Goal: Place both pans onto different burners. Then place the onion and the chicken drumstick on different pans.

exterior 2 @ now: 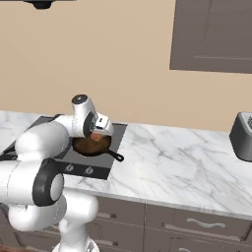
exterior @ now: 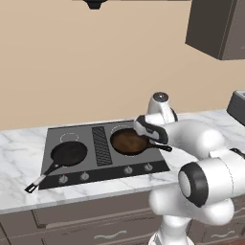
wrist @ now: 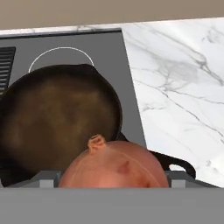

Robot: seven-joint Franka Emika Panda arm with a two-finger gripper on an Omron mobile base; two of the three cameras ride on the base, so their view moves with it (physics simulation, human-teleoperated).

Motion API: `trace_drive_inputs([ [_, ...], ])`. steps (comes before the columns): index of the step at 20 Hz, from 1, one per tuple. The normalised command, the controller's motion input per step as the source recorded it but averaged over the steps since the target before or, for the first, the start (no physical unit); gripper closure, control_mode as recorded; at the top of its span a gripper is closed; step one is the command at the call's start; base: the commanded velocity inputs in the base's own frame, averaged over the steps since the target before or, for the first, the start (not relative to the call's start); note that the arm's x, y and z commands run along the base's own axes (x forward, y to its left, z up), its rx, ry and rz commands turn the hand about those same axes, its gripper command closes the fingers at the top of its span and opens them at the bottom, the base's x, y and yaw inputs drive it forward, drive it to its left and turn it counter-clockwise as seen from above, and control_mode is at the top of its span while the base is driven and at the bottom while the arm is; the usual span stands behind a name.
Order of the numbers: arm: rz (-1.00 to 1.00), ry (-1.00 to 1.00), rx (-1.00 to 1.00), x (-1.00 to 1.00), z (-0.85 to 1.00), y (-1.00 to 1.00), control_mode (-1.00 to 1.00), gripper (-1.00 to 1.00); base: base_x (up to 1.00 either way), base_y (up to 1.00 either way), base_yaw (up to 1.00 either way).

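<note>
The all-black pan (exterior: pixel 69 153) sits on the cooktop's (exterior: pixel 110 173) front-left burner, its handle pointing toward the counter's front-left. On the right burner rests the brown-interior pan (exterior: pixel 128 142) (exterior 2: pixel 91 146) (wrist: pixel 57 113), handle pointing right. My gripper (exterior: pixel 145 131) (exterior 2: pixel 100 136) (wrist: pixel 113 175) hovers over this pan's near-right rim, shut on the pinkish onion (exterior 2: pixel 99 138) (wrist: pixel 114 168), whose stem nub points toward the pan. The onion sits between my fingertips in the hand view. One free burner ring (wrist: pixel 61 54) shows behind the brown pan, another (exterior: pixel 70 137) behind the black pan. The chicken drumstick is out of view.
A ribbed vent (exterior: pixel 101 146) splits the cooktop, with small knobs (exterior: pixel 128 170) along its front edge. White marble counter (exterior 2: pixel 177 157) stretches right to a grey toaster (exterior 2: pixel 243 136). Dark wall cabinets (exterior 2: pixel 211 34) hang above, and drawers run under the counter.
</note>
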Motion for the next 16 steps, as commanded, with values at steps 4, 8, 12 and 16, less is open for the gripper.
trace_drive_inputs([
  [4,0.00,0.15,0.01,0.53,-0.04,0.36,-1.00,1.00,0.00,0.00,0.00],
  [8,0.00,0.10,0.04,0.34,-0.32,0.04,-1.00,1.00,0.00,0.00,0.00],
  [12,0.01,0.05,0.02,0.24,-0.57,0.02,-1.00,1.00,0.00,0.00,0.00],
  [16,0.00,0.02,0.00,0.20,-0.64,0.20,-1.00,1.00,0.00,0.00,0.00],
])
